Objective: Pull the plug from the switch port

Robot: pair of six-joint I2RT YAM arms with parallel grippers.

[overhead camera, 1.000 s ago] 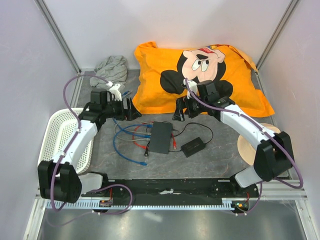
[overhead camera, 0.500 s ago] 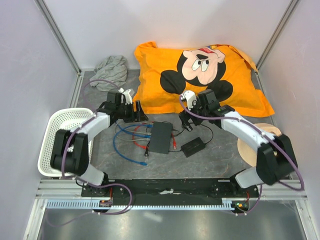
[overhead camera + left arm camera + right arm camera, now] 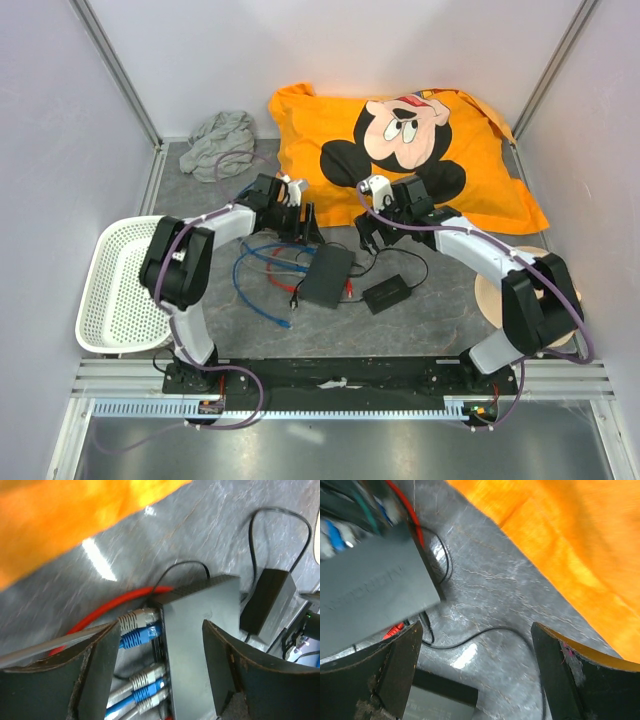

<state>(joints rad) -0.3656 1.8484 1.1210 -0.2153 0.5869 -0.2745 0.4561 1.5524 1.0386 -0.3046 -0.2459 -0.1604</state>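
The switch (image 3: 328, 275) is a flat black box on the grey table. Grey and blue plugs (image 3: 138, 624) sit in the sockets along its left edge, with more plugs (image 3: 142, 684) lower down. My left gripper (image 3: 300, 222) is open at the switch's far end. In the left wrist view (image 3: 160, 672) its fingers straddle the switch's plug edge, one on the plug side and one over the switch's top. My right gripper (image 3: 368, 238) is open and empty over bare table beside the switch's far right corner. In the right wrist view (image 3: 477, 675) the switch (image 3: 370, 590) lies upper left.
A black power brick (image 3: 385, 294) with a thin cord (image 3: 485, 634) lies right of the switch. Blue cables (image 3: 262, 290) and red cables (image 3: 347, 288) trail from the switch. An orange cloth (image 3: 400, 140) is behind it, a white basket (image 3: 120, 285) left, a grey cloth (image 3: 222, 140) far left, and a wooden disc (image 3: 490, 290) right.
My left gripper has swung right from the cables to the switch's far end. My right gripper came down and a little to the right. The switch has turned slightly.
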